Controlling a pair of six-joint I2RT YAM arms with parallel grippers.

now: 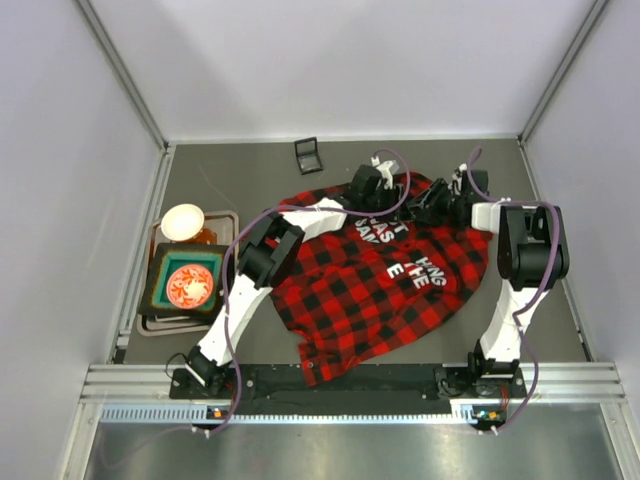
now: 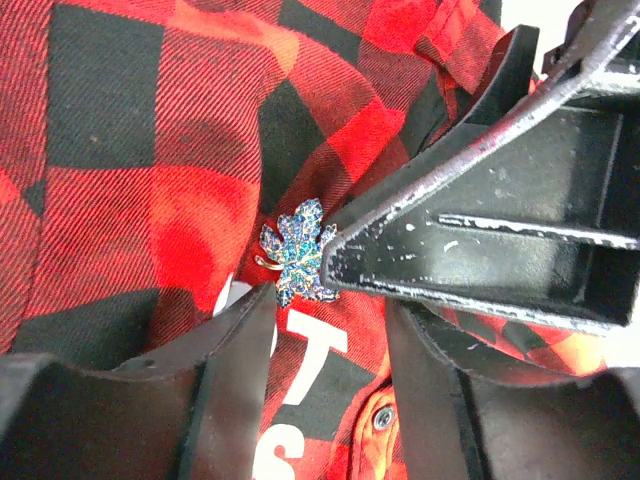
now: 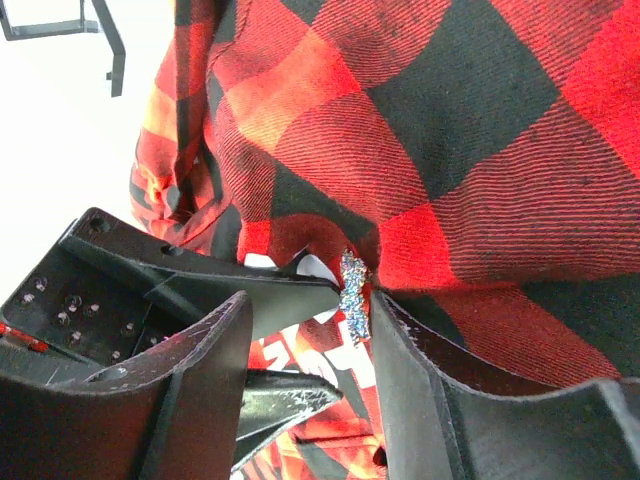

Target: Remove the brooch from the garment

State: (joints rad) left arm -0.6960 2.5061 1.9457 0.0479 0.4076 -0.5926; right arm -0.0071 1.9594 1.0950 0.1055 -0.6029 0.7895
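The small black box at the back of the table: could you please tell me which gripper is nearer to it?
Left. The left gripper is right of the small black box, at the upper edge of the garment; the right gripper reaches in from farther right.

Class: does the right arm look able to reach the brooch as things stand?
Likely yes: the right arm has open jaws straddling the brooch on the garment; both jaws of the left arm crowd the gap.
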